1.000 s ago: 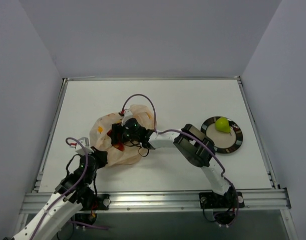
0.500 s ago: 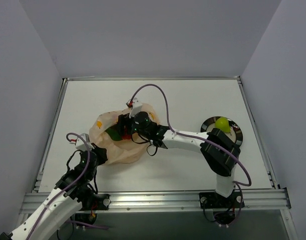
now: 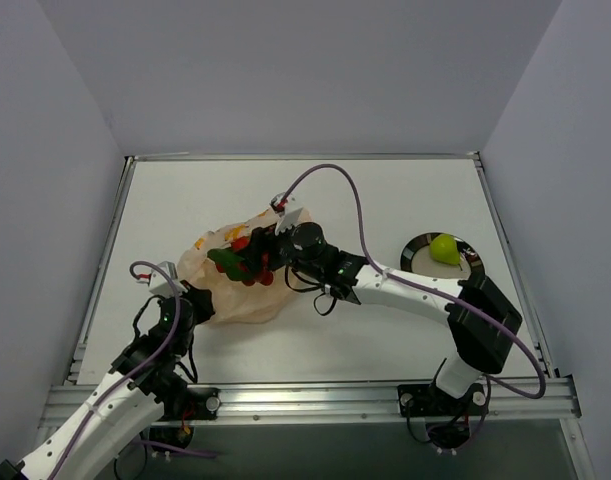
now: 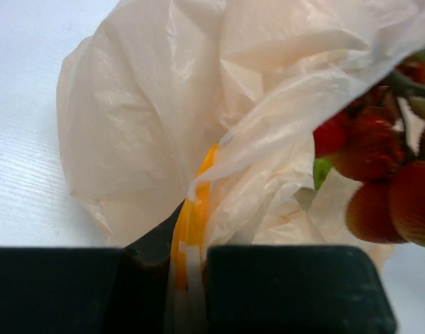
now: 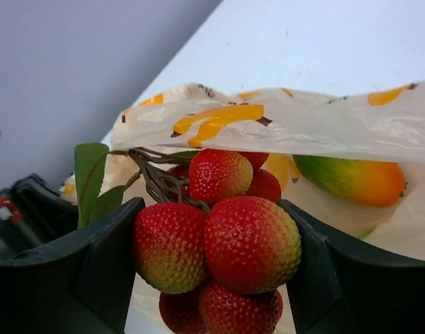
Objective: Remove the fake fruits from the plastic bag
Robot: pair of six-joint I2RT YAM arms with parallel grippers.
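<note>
Right tool (image 5: 213, 275) clamps the red fruit cluster (image 5: 220, 175); left tool (image 4: 191, 282) pinches the bag (image 4: 139, 125) edge. Advise lifting clear of the film, bag anchored.

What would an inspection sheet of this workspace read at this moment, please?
Surface: white table, bare apart from the items below.
Job's things: plastic bag lies crumpled left of centre. A red fruit cluster with leaves is at its mouth. An orange-green fruit appears to lie inside. A yellow-green fruit sits on the dark plate.
Clutter: nothing seen.
Pincers: left pincer is shut on a fold of the bag. Right pincer is shut on the red fruit cluster.
Cables: a purple cable loops above the right arm, and another curls by the left wrist.
Surroundings: plain walls on three sides, metal rail at the near edge.
</note>
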